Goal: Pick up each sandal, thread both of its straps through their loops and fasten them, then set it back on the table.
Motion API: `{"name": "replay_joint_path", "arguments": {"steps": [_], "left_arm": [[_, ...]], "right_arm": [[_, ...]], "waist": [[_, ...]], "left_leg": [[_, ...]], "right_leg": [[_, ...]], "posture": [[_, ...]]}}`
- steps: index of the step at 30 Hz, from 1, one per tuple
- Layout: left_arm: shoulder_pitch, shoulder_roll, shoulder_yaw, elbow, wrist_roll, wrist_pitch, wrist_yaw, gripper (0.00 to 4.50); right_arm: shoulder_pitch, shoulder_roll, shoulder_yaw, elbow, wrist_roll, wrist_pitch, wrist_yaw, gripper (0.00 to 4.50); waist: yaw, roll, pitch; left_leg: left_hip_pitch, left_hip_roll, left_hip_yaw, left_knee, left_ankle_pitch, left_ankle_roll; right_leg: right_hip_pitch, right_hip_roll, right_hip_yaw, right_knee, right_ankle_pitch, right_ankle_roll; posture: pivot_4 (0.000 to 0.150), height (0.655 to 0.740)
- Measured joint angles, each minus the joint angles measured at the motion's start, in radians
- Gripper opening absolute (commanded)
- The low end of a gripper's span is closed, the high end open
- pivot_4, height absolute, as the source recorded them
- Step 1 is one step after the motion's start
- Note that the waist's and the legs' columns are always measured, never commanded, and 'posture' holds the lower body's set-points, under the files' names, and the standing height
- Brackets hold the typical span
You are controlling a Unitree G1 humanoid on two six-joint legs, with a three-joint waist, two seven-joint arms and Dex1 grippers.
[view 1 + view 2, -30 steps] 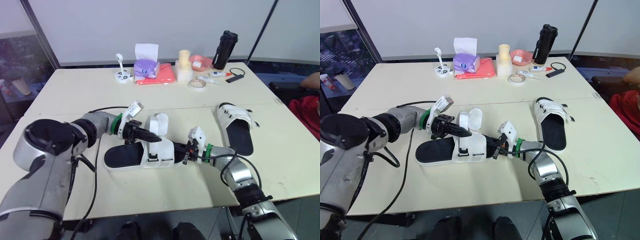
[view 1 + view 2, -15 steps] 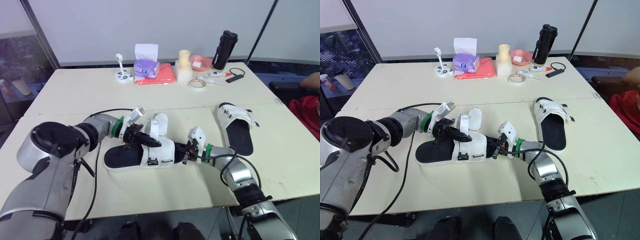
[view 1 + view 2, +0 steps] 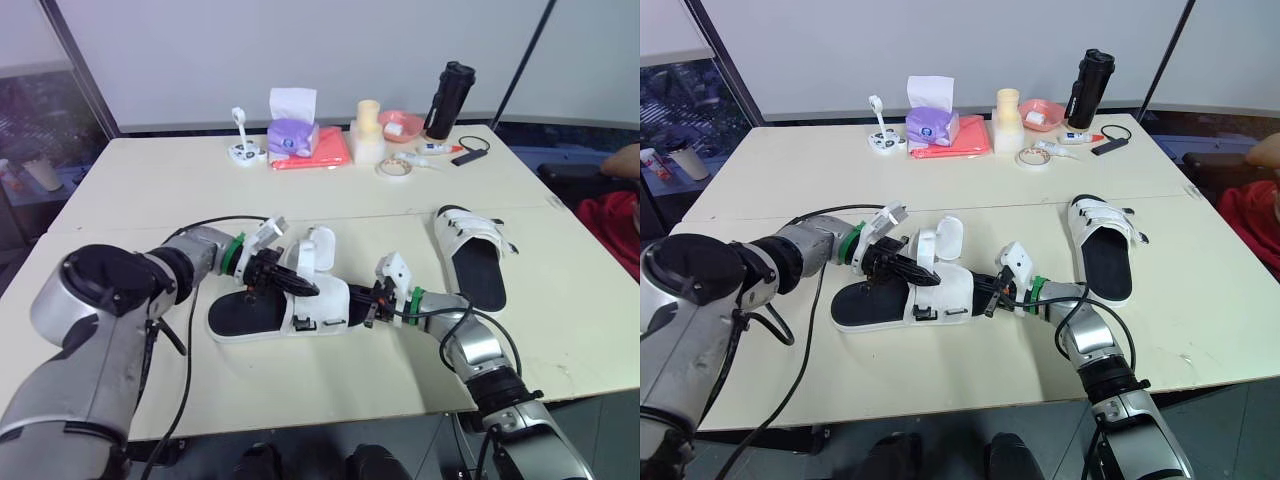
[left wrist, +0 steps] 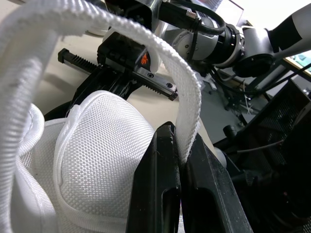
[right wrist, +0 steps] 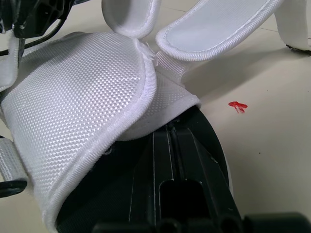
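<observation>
I'm pinching the strap (image 4: 187, 99) of the sandal (image 3: 285, 312) in my left gripper (image 3: 308, 288), my right gripper (image 3: 368, 308) lying clenched at its three o'clock end

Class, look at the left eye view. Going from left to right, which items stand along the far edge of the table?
white stand → purple tissue box → cream container → pink bowl → black flask
</observation>
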Motion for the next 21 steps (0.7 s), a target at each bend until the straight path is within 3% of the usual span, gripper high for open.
{"name": "replay_joint_path", "arguments": {"steps": [14,18,21], "left_arm": [[0.043,-0.04,0.018,0.0,-0.053,-0.308,-0.003,0.06],[0.043,-0.022,0.017,0.0,-0.067,-0.335,-0.003,0.06],[0.028,0.026,0.015,0.001,-0.092,-0.245,-0.003,0.06]], "right_arm": [[-0.002,0.001,-0.001,0.003,0.0,0.0,0.0,0.0],[-0.004,0.001,0.0,0.006,0.0,0.0,0.0,0.0],[-0.006,0.001,0.0,0.009,0.0,0.0,0.002,0.0]], "waist": [[0.001,0.0,0.0],[0.0,0.0,0.0],[0.0,0.0,0.0]], "left_leg": [[0.0,0.0,0.0,0.0,0.0,0.0],[0.0,0.0,0.0,0.0,0.0,0.0],[0.0,0.0,0.0,0.0,0.0,0.0]], "right_leg": [[0.0,0.0,0.0,0.0,0.0,0.0],[0.0,0.0,0.0,0.0,0.0,0.0],[0.0,0.0,0.0,0.0,0.0,0.0]], "posture": [[0.15,0.74],[0.15,0.74],[0.15,0.74]]}}
